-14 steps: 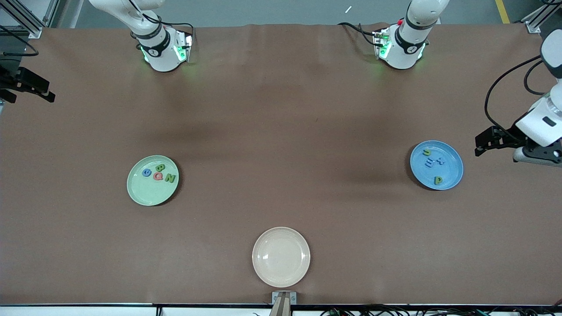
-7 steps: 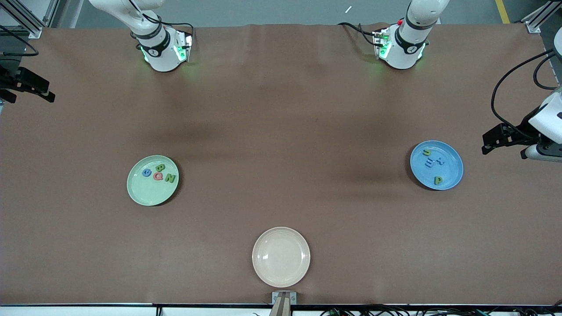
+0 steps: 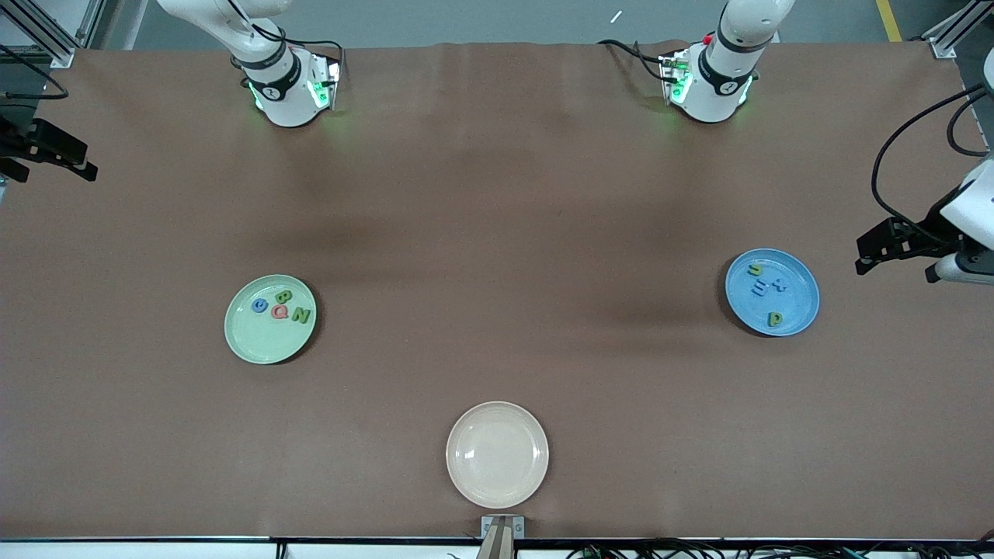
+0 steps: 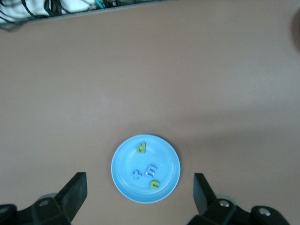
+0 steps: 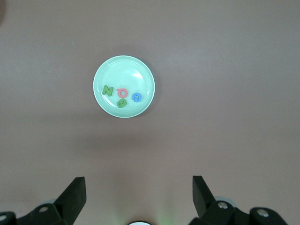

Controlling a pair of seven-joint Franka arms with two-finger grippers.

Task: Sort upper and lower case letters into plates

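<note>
3 round plates sit on the brown table [image 3: 497,233]. Nearest the front camera is the shallow cream-beige plate [image 3: 497,454], near the table's edge and midway between the two arms' ends.

Farther from the camera, toward the right arm's end, lies the pale green round plate [image 3: 270,319] [image 5: 123,86]. It holds 4 small chunky toy letters in a close cluster on the part of the plate farthest from the camera: the blue C [image 3: 259,306] [image 5: 137,97], the red Q [image 3: 279,313] [image 5: 122,92], the green B [image 3: 284,297] [image 5: 122,103] and the green N [image 3: 301,316] [image 5: 108,90]. The Q lies between the C and the N, and the B is just beside the Q, a little farther from the camera.

Toward the left arm's end, the bright blue round plate [image 3: 772,292] [image 4: 146,168] holds 4 more: the green p [image 3: 774,318] [image 4: 142,148], nearest the camera and set apart from the rest, then the blue m [image 3: 760,289] [image 4: 151,169] and blue x [image 3: 779,285] [image 4: 137,175] beside each other, and the green n [image 3: 754,270] [image 4: 154,184] farthest.

Both grippers are up in the air. The left gripper [image 3: 862,256] [image 4: 139,197] hangs over bare table beside the blue plate, toward the table's end, its 2 fingers spread wide with nothing between them. The right gripper [image 3: 78,167] [image 5: 138,196] waits over the table's edge at the right arm's end, well apart from the green plate, its fingers likewise wide apart and holding nothing.
</note>
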